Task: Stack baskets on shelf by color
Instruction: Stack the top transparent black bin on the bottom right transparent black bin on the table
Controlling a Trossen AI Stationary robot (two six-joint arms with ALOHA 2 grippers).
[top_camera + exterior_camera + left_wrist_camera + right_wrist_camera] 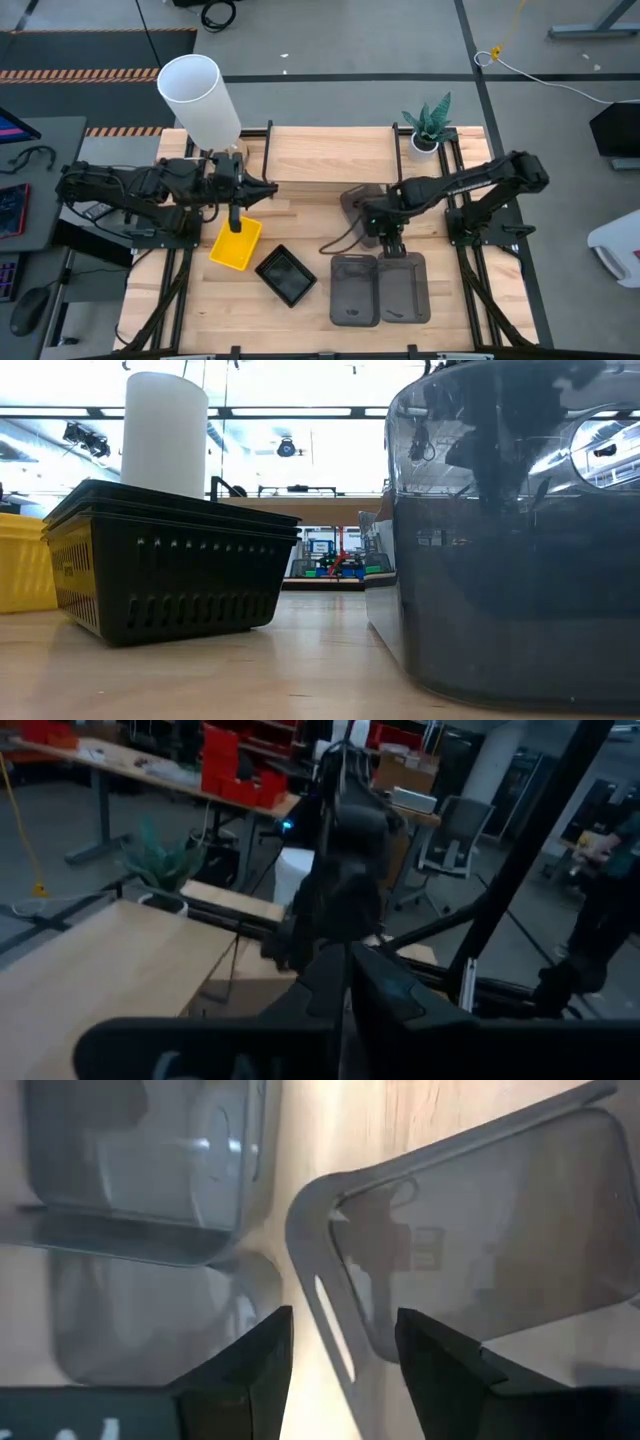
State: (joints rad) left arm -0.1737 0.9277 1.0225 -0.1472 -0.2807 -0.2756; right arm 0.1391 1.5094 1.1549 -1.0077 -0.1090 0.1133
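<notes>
- Your right end effector stood open over the grey baskets, its fingers straddling the slotted end rim of one grey basket without gripping it.
- From above, that right end effector sat at the far edge of two grey baskets lying side by side on the tabletop; a third grey basket lay just behind them.
- Your left end effector was held level, high above the tabletop, clear of the yellow basket. It was closed.
- The black basket rested just beside the yellow one, toward the near edge, tilted.
- The shelf stood along the far side of the tabletop, with a white cylinder at its left end and a potted plant at its right.
</notes>
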